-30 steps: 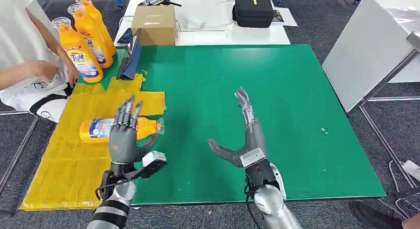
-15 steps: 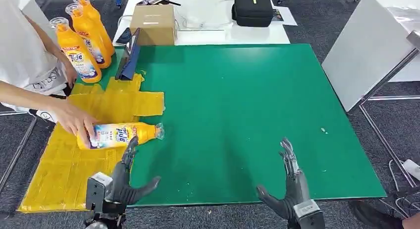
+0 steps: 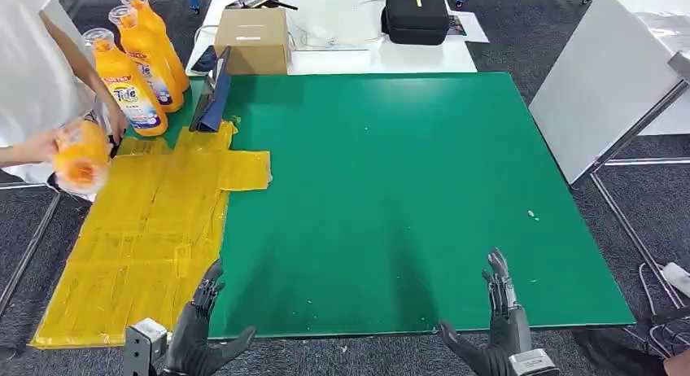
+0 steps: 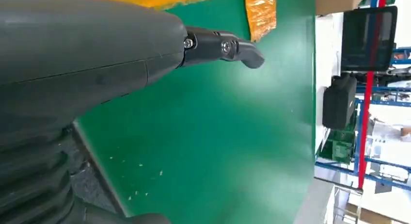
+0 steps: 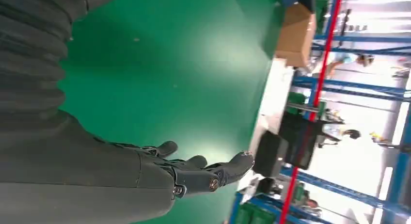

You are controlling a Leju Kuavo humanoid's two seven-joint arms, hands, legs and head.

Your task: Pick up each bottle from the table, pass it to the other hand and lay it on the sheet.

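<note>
**Bottle lifted off the sheet by a person; both hands drawn back to the near edge**

Since the earlier frames the orange bottle that lay on the yellow sheet has been picked up by a person, and both robot hands have pulled back from over the table to its near edge.

The green table (image 3: 390,189) spreads ahead of both hands. The yellow sheet (image 3: 138,238) covers the table's left part, ahead of and just beside the left hand (image 3: 199,335), which sits low at the near edge with its fingers (image 3: 210,282) spread apart and nothing in them. In the left wrist view one dark finger (image 4: 223,47) stretches out over the green surface toward a strip of the sheet.

The right hand (image 3: 496,327) is at the near edge too, well apart from the left, its fingers straight and apart and its palm empty; the right wrist view shows the same loosely opened fingers (image 5: 208,173) above the green.

Three upright orange detergent bottles (image 3: 134,59) stand at the far left corner, well ahead of the left hand. The lifted bottle (image 3: 80,156), blurred, is held by the person's hand (image 3: 37,146) beyond the sheet's left edge, far from both robot hands.

Farther off, past the table, sit a cardboard box (image 3: 254,39) and a black case (image 3: 416,14).
</note>
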